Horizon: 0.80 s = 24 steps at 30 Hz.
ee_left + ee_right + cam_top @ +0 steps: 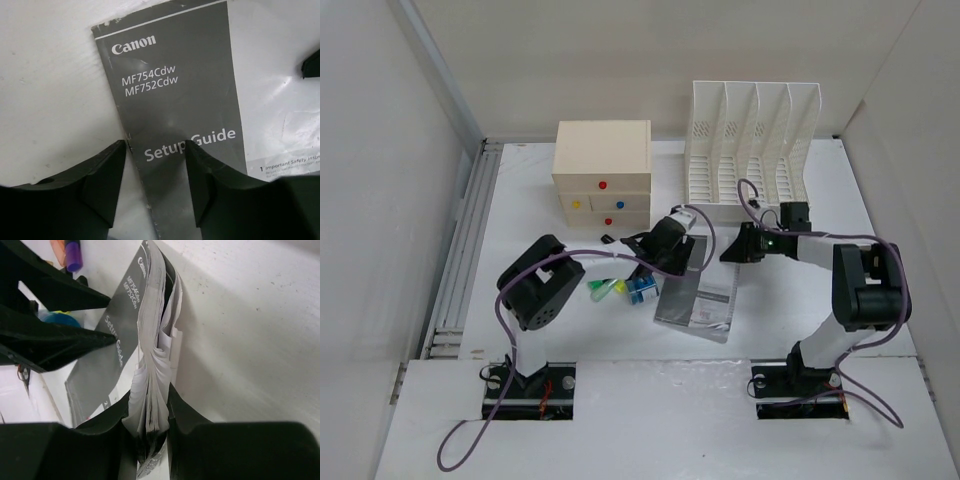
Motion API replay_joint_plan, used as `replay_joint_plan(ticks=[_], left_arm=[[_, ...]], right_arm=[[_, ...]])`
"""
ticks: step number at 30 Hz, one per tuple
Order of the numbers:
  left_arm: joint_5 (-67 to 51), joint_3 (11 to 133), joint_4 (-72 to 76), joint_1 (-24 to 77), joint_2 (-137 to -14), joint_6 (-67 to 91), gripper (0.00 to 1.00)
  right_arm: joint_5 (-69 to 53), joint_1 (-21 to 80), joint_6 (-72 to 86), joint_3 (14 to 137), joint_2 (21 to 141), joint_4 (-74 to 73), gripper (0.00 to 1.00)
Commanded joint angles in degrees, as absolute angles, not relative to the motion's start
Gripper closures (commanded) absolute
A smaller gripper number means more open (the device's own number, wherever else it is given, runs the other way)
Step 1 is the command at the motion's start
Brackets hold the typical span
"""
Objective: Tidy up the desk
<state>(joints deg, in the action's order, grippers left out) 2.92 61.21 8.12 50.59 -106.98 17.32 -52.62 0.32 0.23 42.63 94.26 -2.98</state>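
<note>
A grey Canon setup guide booklet (700, 295) lies on the white desk (790, 320). My right gripper (732, 250) is shut on the booklet's page edge and lifts that side; the right wrist view shows the fanned white pages (150, 340) pinched between its jaws (149, 405). My left gripper (682, 260) is open and held low over the booklet's grey cover (175, 90). Its jaws (155, 150) straddle the cover's left edge, one finger over the desk and one over the cover. The left fingers (60, 345) also show in the right wrist view, beside the cover.
A beige drawer box (603, 170) stands at the back centre, with a white slotted file rack (750, 140) to its right. Green and yellow markers (605, 290) and a small blue item (640, 290) lie left of the booklet. A purple marker (73, 252) shows too.
</note>
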Motion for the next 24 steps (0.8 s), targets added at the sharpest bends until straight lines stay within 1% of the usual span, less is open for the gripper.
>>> replay_joint_plan(ticks=[1,3,4,6,8,11,12,16,18,20,24], left_arm=[[-0.27,62.67,5.81,51.68,-105.65,16.35,0.5],[-0.26,63.19,5.8,51.68,-102.32,16.35,0.44],[-0.26,63.19,5.28,51.68,-101.0,16.35,0.35],[-0.26,63.19,5.27,51.68,-96.61,15.73,0.3],[-0.26,63.19,5.27,51.68,-91.88,15.73,0.24],[-0.26,63.19,5.27,51.68,-86.68,15.21,0.2],[-0.26,63.72,4.75,51.68,-83.27,15.21,0.17],[-0.26,64.42,4.13,51.68,-75.35,14.06,0.14],[-0.26,65.04,3.61,51.16,-72.35,13.45,0.12],[-0.26,65.04,3.6,50.63,-68.06,13.45,0.12],[1.67,61.88,3.6,49.39,-61.89,11.87,0.11]], right_arm=[[-58.62,-1.05,-4.3,46.93,89.14,-7.28,1.0],[-58.62,-1.85,-9.11,49.99,87.11,-13.75,1.0],[-58.62,-1.85,-10.79,51.14,85.45,-16.15,1.0],[-57.31,-1.85,-13.09,53.16,83.77,-21.59,1.0],[-55.74,-1.85,-15.29,55.63,81.32,-24.07,1.0],[-53.98,-1.85,-17.57,58.09,77.63,-27.41,1.0],[-52.22,-1.85,-17.58,58.7,76.56,-28.03,1.0],[-46.94,-1.85,-19.16,62.74,70.94,-29.18,1.0],[-45.1,-1.85,-18.46,67.04,68.31,-29.71,1.0],[-42.46,-1.85,-16.97,70.65,67.15,-27.79,1.0],[-39.12,-1.85,-12.06,82.14,68.2,-25.49,1.0]])
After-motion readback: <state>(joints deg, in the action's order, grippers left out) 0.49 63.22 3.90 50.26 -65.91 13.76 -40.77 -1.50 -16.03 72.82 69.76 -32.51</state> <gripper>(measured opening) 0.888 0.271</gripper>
